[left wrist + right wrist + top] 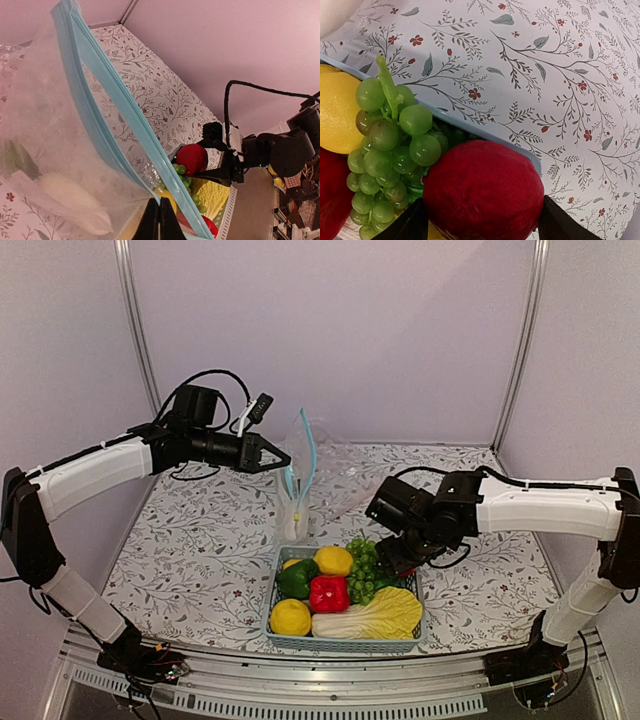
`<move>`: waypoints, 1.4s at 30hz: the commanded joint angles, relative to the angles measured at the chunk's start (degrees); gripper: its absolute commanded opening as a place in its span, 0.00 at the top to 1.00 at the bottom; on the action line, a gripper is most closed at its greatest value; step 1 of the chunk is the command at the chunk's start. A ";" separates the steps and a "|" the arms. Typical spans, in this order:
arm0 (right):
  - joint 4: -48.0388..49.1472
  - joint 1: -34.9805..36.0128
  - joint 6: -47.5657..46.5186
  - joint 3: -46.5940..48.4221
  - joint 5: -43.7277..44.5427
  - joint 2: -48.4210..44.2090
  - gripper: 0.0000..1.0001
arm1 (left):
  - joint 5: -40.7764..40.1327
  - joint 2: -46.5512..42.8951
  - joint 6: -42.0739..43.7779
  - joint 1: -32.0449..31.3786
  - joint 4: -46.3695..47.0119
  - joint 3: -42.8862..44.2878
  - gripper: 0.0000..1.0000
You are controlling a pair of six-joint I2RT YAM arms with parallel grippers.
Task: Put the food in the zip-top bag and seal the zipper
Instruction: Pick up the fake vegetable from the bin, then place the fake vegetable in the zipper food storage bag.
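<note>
Zip-top bag [297, 502]: stands upright just beyond the basket [340, 645], at its far left corner; holds 1 white radish [75, 197]. Zipper [110, 110]: pinched by left gripper [159, 220], fingers pressed together on the teal strip. Right gripper [481, 202]: clamped on 1 red round fruit [482, 180] at the basket's far right corner, beside green grapes [390, 150]. Also in basket: 2 lemons [333, 560], 1 red pepper [329, 593], 1 green pepper [297, 578], 1 pale cabbage [370, 613].

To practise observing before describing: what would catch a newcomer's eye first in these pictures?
A clear plastic bag with a teal-blue mouth strip is held upright mid-table, pinched by the left gripper. In front, a light-blue slatted basket holds glossy toy produce, where the right gripper straddles a red round fruit.
</note>
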 commanded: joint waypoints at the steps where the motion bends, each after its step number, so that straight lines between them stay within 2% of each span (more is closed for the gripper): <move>1: -1.52 0.24 1.51 0.25 2.31 -3.25 0.36 | -0.12 -0.61 0.69 0.71 -0.49 0.69 1.00; 6: -3.92 0.25 2.43 2.04 3.33 -8.53 0.37 | -0.16 -0.80 0.74 0.71 -0.56 0.68 1.00; 11: -2.13 0.26 1.43 5.87 2.22 -12.32 0.37 | 0.41 -0.87 0.83 0.70 -0.47 0.77 1.00; 18: 10.00 0.23 -3.63 11.24 -3.59 -13.07 0.37 | 3.20 -1.79 1.71 -0.08 0.17 0.68 1.00; 27: 25.54 0.23 -10.73 17.45 -10.75 -8.52 0.37 | 5.24 -1.51 2.81 -3.10 0.31 0.59 1.00; 36: 35.24 0.22 -10.94 18.08 -14.01 -4.56 0.37 | 6.66 -1.46 3.44 -4.99 0.30 0.66 1.00; 42: 42.26 -1.18 -8.19 14.08 -16.34 -3.65 0.38 | 7.33 -1.52 3.71 -5.35 0.31 0.61 1.00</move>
